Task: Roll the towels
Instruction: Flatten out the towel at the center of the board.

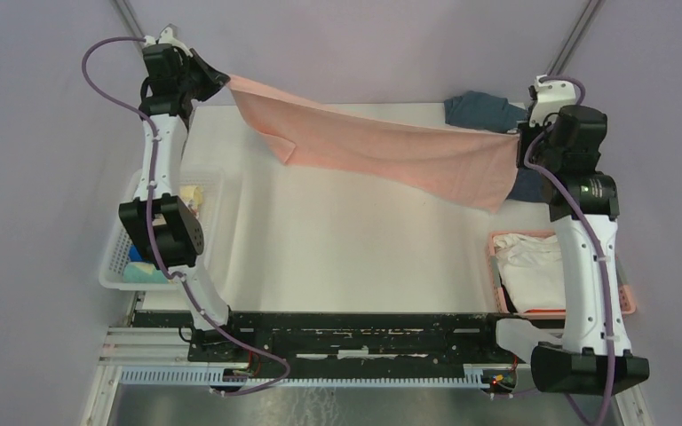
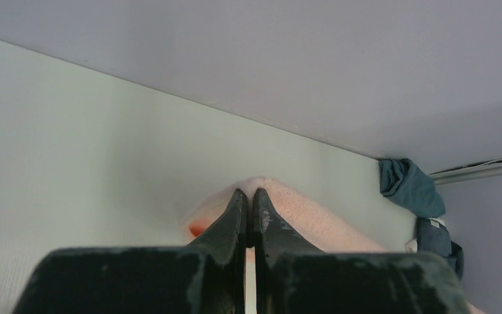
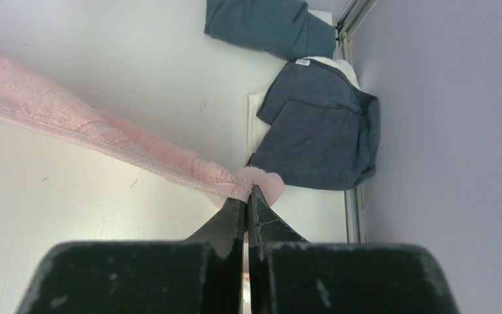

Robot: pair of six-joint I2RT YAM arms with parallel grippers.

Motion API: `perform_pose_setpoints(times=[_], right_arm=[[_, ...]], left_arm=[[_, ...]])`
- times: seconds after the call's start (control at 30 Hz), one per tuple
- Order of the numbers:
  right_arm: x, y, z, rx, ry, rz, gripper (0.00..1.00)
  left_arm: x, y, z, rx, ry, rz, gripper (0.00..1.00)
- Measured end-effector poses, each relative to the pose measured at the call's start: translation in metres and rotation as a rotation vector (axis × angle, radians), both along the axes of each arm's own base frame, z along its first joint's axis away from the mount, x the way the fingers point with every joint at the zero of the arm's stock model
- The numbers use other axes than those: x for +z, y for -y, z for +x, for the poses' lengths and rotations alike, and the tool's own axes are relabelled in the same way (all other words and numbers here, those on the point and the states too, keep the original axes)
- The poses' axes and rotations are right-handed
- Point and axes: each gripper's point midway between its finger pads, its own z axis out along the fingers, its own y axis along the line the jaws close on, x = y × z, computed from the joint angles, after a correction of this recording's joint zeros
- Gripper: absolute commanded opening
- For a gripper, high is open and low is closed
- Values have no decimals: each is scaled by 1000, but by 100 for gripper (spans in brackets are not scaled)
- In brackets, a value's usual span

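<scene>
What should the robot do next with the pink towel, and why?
Probably lower the pink towel flat onto the table. The left gripper and right gripper pinch its corners, so it hangs stretched in the air, unrolled.

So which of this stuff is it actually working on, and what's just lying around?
Part of the job: pink towel, held up and stretched out; teal towel; slate blue towel; white towel.

Just there: pink basket holding the white towel; white basket; table.
</scene>
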Motion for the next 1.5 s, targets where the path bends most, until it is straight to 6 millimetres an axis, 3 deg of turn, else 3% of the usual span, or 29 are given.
perform_pose_setpoints(times=[0.23,0.37,0.47,0.7,0.83,1.0,1.17,1.33,1.5], right_arm=[[30,-5,-36,9,86,6,0],[33,-7,-44,10,95,17,0],[30,-8,-48,7,85,28,0],[24,-15,-53,29,57,66,0],[18,-22,-62,52,51,90,0],[9,-29,-76,75,26,124,0],[-3,-31,-77,70,0,141,0],[-31,-19,-59,-14,-95,149,0],[-76,-3,-23,-101,-236,132,0]], left_arm=[[32,-10,-22,28,50,11,3],[55,-12,-35,35,95,18,3],[60,-14,-38,35,104,19,3],[30,-13,-45,37,32,8,3],[10,-15,-58,57,-31,17,3],[9,-21,-72,85,-63,52,3],[11,-24,-77,98,-64,75,3],[4,-27,-72,110,-81,79,3],[-13,-27,-46,83,-109,65,3]])
